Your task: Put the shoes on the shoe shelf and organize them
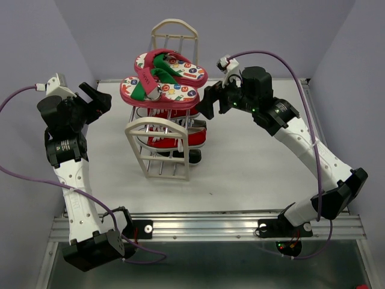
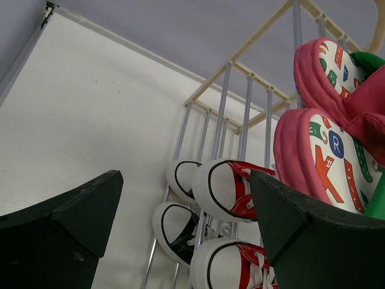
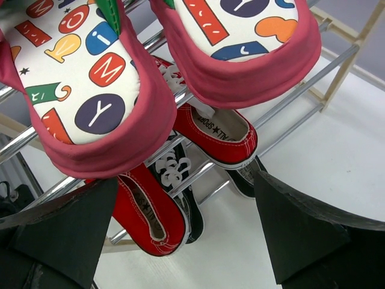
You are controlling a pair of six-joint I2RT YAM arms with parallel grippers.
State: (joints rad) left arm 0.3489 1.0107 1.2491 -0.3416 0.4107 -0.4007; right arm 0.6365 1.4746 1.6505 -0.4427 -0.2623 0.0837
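Note:
The shoe shelf (image 1: 157, 148) stands mid-table with its cream arched end frames near and far. Both pink-red flip-flops (image 1: 159, 90) lie on its top rods. The red sneakers (image 1: 180, 136) sit on the tier below, and a black sneaker (image 1: 193, 156) shows at the bottom. My left gripper (image 1: 98, 100) is open and empty, left of the shelf. It sees the sneaker toes (image 2: 231, 189) and the flip-flops (image 2: 328, 156). My right gripper (image 1: 209, 102) is open and empty, close to the shelf's right side. It sees the flip-flop heels (image 3: 90, 90), the red sneakers (image 3: 216, 129) and the black sneakers (image 3: 187, 201).
The white table (image 1: 252, 162) is closed in by grey walls on three sides. A metal rail (image 1: 210, 226) runs along its near edge by the arm bases. Purple cables loop from both arms.

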